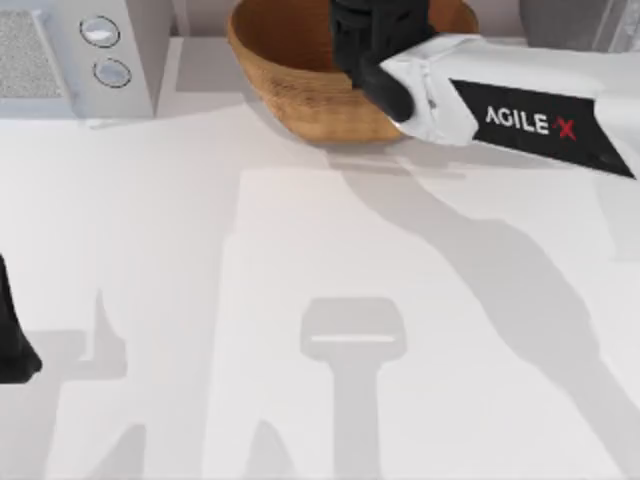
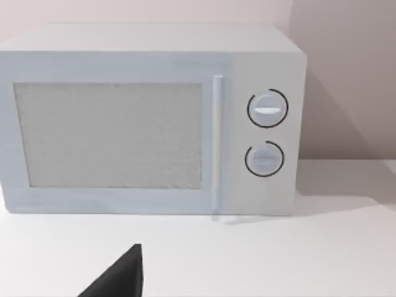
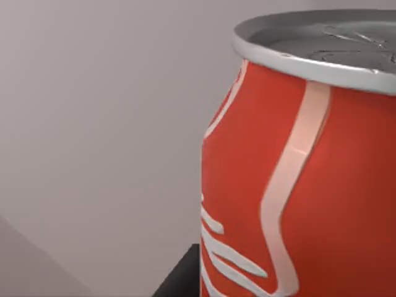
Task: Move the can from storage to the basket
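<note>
Top view first: large round tan-brown wicker basket (image 1: 300, 80) at upper centre of the frame, against the back of the white worktop (image 1: 300, 300). Right arm reaching in from the right edge, white link with black lettered panel slanting up toward the basket, dark wrist hanging over the bowl with the right tool (image 1: 375, 40) down inside the rim. Looks placed that way to bring the load over the widest part of the basket, so a drop would land inside and not on the rim. White box-shaped appliance with two round silver knobs (image 1: 85, 55) at upper left. Left tool (image 1: 15, 340) parked at the far left edge, lower half of the frame, out of the way; cannot tell whether wide or narrow.

Left wrist view: same white appliance (image 2: 148, 117) square-on, speckled door panel shut, knobs at right of the frame, a dark fingertip (image 2: 120, 278) poking in at lower centre. Idle, by the look of it.

Right wrist view: small red drink can with white script lettering (image 3: 297, 185) looming in the right half of the frame, silver lid uppermost, upright or nearly so, plain grey backdrop at left. So close to the camera that the right tool is judged clamped on it. Probably near the release stage, with the can over the basket.
</note>
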Controlling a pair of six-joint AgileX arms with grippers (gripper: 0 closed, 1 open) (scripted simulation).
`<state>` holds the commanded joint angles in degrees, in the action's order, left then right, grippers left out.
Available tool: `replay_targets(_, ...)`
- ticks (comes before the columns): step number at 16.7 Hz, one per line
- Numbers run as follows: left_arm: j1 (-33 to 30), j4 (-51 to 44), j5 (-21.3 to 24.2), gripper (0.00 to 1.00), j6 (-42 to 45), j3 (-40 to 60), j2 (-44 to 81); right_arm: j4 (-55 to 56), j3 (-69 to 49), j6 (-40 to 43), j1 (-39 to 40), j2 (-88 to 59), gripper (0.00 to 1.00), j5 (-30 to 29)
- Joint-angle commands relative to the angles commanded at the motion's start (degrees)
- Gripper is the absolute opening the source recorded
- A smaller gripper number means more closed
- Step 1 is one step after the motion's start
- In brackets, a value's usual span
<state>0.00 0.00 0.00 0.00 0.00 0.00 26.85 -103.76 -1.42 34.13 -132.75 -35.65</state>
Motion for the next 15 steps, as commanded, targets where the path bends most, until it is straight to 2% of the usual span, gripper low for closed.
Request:
replay_targets(7,0.0,0.0,0.0,1.0,0.0,0.0,0.0,-0.8,-4.8,0.2,-0.7,-3.1,0.0,0.8)
replay_targets(15,0.0,0.0,0.0,1.0,0.0,0.0,0.0,-0.8,-4.8,0.2,-0.7,-3.1,0.6,0.8)
